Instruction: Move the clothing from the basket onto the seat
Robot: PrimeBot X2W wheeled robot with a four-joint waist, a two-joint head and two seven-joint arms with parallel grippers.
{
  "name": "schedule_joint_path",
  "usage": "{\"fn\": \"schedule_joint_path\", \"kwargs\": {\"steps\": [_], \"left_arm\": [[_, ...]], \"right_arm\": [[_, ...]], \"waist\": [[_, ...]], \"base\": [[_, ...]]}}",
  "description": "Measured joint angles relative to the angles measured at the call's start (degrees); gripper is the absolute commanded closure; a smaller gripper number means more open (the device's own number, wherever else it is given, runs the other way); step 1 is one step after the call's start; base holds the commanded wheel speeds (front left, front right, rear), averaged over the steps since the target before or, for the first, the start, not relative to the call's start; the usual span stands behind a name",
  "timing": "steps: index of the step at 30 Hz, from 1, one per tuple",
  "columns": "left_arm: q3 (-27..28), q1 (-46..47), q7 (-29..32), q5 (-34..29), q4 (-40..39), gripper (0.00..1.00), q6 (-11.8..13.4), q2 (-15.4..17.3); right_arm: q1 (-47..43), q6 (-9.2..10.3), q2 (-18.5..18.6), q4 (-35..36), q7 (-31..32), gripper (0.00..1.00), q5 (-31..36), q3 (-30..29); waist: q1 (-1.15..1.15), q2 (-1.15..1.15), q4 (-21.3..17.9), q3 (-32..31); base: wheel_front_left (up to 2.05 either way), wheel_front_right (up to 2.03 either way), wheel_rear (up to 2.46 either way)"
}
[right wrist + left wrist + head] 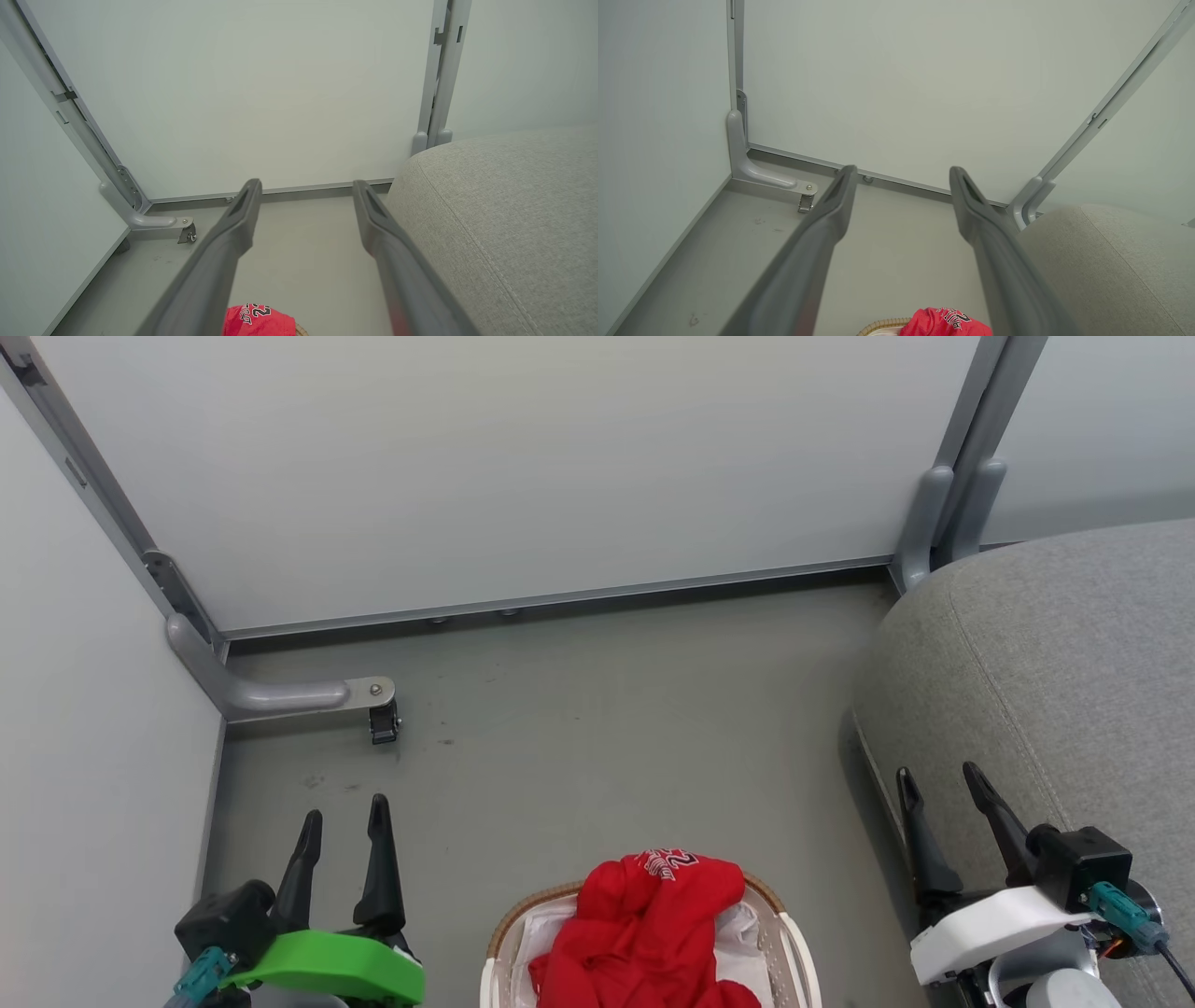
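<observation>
Clothing (644, 924) bunched in basket (801, 952), long axis front-to-back, logo end far. My left claw (345, 808) and right claw (937, 771) flank basket, both released, empty.

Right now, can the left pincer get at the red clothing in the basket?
Probably yes. The left pincer is open and empty, just left of the basket, with only bare floor between them. The clothing is heaped above the rim, and nothing covers it.
</observation>
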State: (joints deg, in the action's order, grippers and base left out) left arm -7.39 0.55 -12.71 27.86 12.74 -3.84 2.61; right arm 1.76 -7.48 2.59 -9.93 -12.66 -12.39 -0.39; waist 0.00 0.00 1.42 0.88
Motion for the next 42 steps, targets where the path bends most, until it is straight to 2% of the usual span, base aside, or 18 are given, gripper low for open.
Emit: {"fn": "schedule_joint_path", "kwargs": {"steps": [22, 42], "left_arm": [[-1.81, -0.08, -2.27, -6.83, 2.05, 0.00, 0.15, 0.07], [-1.97, -0.09, -2.32, -6.64, 2.91, 0.00, 0.30, 0.08]], "right_arm": [[-0.07, -0.01, 0.11, 0.26, -2.33, 0.00, 8.81, 0.40], [-0.08, -0.02, 0.12, 0.12, -2.33, 0.00, 8.82, 0.51]], "waist": [[0.00, 0.00, 0.74, 0.17], [0.00, 0.00, 0.66, 0.05]], "base": [[0.00, 0.00, 0.00], [0.00, 0.00, 0.00]]}}
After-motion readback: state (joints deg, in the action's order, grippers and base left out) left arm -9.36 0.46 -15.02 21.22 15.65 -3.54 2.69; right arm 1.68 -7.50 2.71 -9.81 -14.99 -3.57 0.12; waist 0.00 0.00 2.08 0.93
